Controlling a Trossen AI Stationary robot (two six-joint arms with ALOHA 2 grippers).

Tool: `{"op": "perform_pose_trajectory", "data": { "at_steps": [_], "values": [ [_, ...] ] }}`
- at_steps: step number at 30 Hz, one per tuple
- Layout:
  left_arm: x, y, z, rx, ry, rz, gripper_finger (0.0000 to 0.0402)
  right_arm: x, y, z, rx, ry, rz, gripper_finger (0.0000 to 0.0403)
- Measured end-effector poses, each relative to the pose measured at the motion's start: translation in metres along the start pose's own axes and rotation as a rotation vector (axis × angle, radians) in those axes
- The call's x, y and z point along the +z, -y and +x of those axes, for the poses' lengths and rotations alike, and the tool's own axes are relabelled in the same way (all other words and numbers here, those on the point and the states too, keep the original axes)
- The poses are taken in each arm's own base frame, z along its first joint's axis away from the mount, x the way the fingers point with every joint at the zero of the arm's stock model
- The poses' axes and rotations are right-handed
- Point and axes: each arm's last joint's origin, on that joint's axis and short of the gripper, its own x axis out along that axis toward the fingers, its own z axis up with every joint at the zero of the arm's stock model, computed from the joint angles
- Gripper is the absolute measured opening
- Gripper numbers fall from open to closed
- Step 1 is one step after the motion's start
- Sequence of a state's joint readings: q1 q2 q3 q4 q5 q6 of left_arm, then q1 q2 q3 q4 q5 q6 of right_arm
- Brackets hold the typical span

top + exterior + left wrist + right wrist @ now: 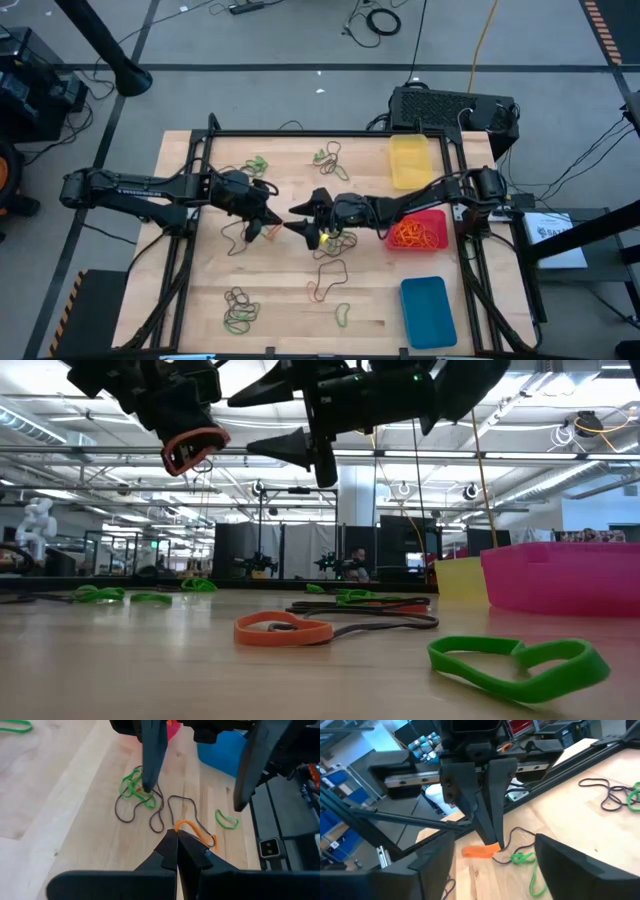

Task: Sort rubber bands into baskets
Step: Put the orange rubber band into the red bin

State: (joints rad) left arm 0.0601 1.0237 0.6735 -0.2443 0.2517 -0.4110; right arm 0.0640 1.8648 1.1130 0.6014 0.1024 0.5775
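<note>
My left gripper (176, 836) hangs above the middle of the table, shut on an orange rubber band (195, 448). My right gripper (297, 218) faces it from the table's right. It is open wide, its two fingers (152, 755) standing apart just short of the left fingertips, touching nothing. More rubber bands in green, orange and dark lie on the table below (137, 790) and in small heaps (240, 310). The yellow basket (410, 160), the red basket (440, 218) and the blue basket (428, 310) stand in a row along the right side. My left gripper pinches the orange band between its two shut fingertips, on one short stretch of the loop (492, 847). The fingers slant down from the table's left. The rest of the band hangs as a small slack loop (190, 455) below the tips, clear of the table.
The red basket holds a heap of orange bands (412, 236). A black box (450, 108) stands behind the yellow basket. A dark frame (300, 133) runs round the tabletop. Loose bands lie at the far middle (328, 155) and the near middle (330, 275).
</note>
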Motion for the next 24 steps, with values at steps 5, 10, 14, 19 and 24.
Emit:
{"op": "perform_pose_trajectory", "data": {
  "at_steps": [5,10,14,19,24],
  "values": [
    [0.002,0.001,0.000,0.001,0.027,0.004,0.0002,0.000,0.002,0.001,-0.006,0.004,0.013,0.0309],
    [0.012,0.005,-0.001,-0.034,0.124,0.029,0.0002,-0.008,0.006,0.008,0.014,0.027,0.016,0.0317],
    [0.017,0.007,-0.002,-0.044,0.187,0.042,0.0002,-0.015,0.010,0.013,0.028,0.050,0.019,0.0318],
    [0.019,0.006,-0.002,-0.001,0.215,0.039,0.0002,-0.017,0.011,0.016,0.052,0.085,0.023,0.0318],
    [0.019,0.005,-0.002,0.012,0.221,0.037,0.0002,-0.019,0.012,0.017,0.043,0.077,0.022,0.0311]
  ]
}}
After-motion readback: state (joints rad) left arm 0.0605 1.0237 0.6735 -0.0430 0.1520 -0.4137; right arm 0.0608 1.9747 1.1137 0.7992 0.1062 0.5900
